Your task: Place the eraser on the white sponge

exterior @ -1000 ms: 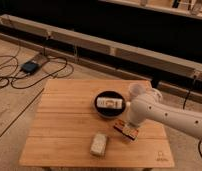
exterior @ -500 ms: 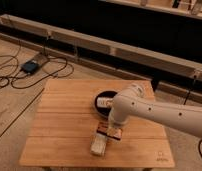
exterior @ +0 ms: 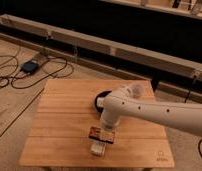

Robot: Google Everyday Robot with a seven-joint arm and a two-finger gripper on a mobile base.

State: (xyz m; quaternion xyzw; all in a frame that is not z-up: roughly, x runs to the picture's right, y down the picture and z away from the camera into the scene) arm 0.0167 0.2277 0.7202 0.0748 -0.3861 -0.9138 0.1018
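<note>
My gripper [exterior: 104, 130] hangs from the white arm that reaches in from the right, over the front middle of the wooden table [exterior: 59, 117]. It is shut on the eraser [exterior: 100, 135], a flat black bar with red-orange markings. The eraser lies level over the far end of the white sponge [exterior: 97, 149], a pale block near the table's front edge. I cannot tell whether the eraser touches the sponge. The far part of the sponge is hidden under the eraser.
A black bowl [exterior: 99, 101] stands behind the gripper at the table's middle, mostly hidden by the arm. On the floor to the left lie cables and a small dark box [exterior: 30, 66]. A dark wall with rails runs behind the table.
The gripper has carried the eraser leftward and toward the front, from the right of the sponge to over the sponge. The arm now covers the bowl.
</note>
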